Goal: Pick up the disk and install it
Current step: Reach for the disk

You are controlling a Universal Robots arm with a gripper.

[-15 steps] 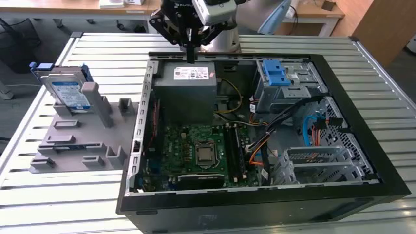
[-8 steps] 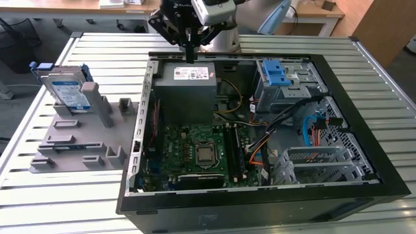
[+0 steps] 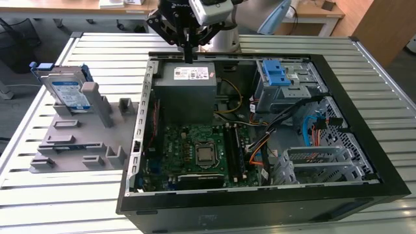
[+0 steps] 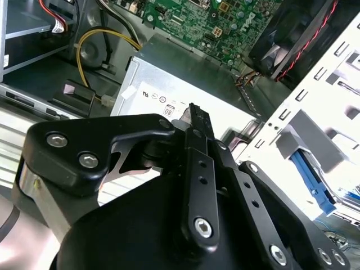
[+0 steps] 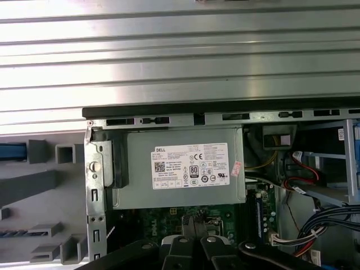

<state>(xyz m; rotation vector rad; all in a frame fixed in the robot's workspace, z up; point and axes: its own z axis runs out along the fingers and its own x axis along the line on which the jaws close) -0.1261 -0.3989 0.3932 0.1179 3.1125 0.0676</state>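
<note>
disk (image 3: 68, 92) stands on grey fixture (image 3: 78, 141), well apart from the gripper (image 3: 189, 59).

Computer case (image 3: 260, 202) is set on slatted table (image 3: 58, 204), with fixture plate (image 3: 78, 141) laid just beside it on the exterior view's left; the disk (image 3: 68, 92) is stood upright at the plate's far end, apart from the case. Inside, power supply box (image 3: 188, 95) is seated at the far side, motherboard (image 3: 195, 146) before it, drive cage (image 3: 283, 85) to the exterior view's right. The gripper (image 3: 188, 57) is hung above the box's far edge.
</note>
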